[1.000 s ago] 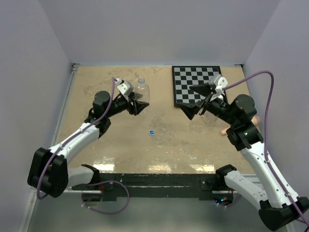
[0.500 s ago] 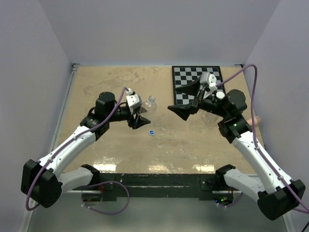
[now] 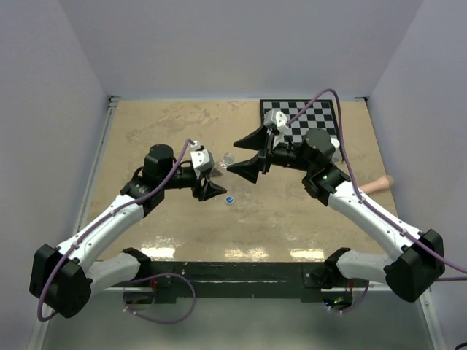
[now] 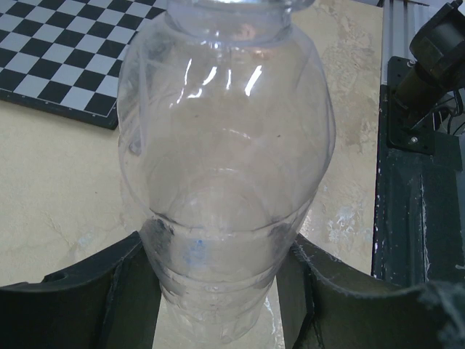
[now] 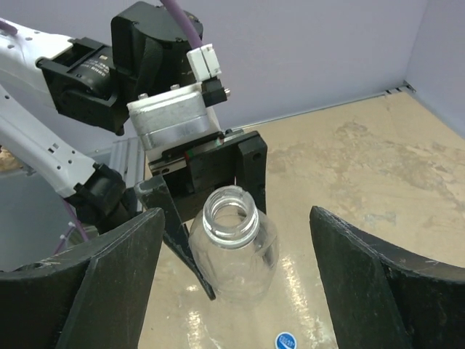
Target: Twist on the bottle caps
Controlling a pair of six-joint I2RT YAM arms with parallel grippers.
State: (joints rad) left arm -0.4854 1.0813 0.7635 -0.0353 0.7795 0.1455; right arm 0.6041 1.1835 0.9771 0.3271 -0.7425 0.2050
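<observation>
From above, the short clear plastic bottle [image 5: 240, 263] is hard to pick out, little more than a pale glint of rim between the two arms near the middle of the beige desk [image 3: 168, 124]. The right wrist view shows it best: it is upright, its mouth open and bare. The left wrist view cuts that mouth off at the top edge, and the base is lost low down between the dark fingers [image 4: 73, 298], so I cannot tell whether it stands on the desk or hangs just clear of it. The left pincer [image 3: 210, 177] is clamped on the bottle's lower body. The right pincer [image 3: 233, 156] is spread wide, one finger on either side of the neck with a gap to each. The small round blue screw cap with a pale rim [image 3: 229, 199] lies flat on the desk just in front of the bottle, and the bottom edge of the right wrist view barely clips it. The right arm covers part of the black-and-white chequered board [image 3: 306, 115] and one end of the pinkish stick [image 3: 379, 183]. Counted from here: two bottles, one loose cap, one board, one stick, two arms
</observation>
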